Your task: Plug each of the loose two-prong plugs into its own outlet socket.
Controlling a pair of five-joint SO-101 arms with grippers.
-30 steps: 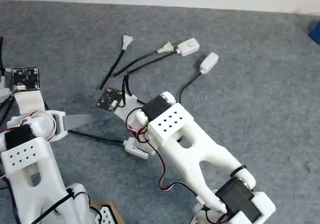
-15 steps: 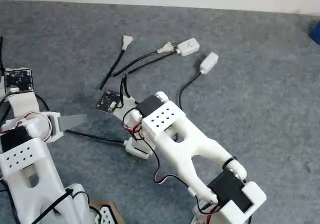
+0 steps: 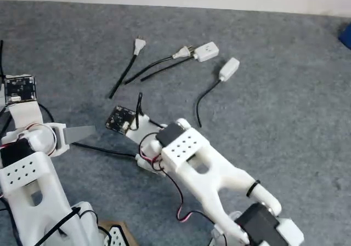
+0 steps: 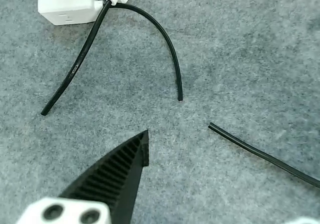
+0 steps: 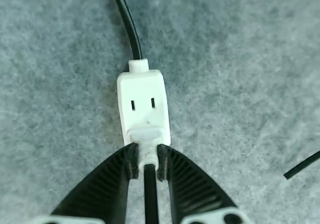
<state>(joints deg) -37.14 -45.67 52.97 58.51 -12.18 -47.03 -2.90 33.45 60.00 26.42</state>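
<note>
Right arm has lowered toward the cloth — its gripper (image 5: pixel 146 154) is clamped on a plug (image 5: pixel 145 135) butted against the white socket (image 5: pixel 141 102), lower centre of the high view; left gripper (image 3: pixel 75 133) is spread wide at the left.

Rough, matt grey carpet-like cloth across the bench (image 3: pixel 285 103), smooth, faintly glossy white plastic on the rectangular outlet socket (image 5: pixel 142 102) and the small white two-prong plug (image 5: pixel 145 136), sleek black rubbery sheath on the thin cable (image 5: pixel 126 24), ribbed matt black plastic on the right gripper (image 5: pixel 146 156), matt white plastic on the arm shells (image 3: pixel 219 175).
</note>
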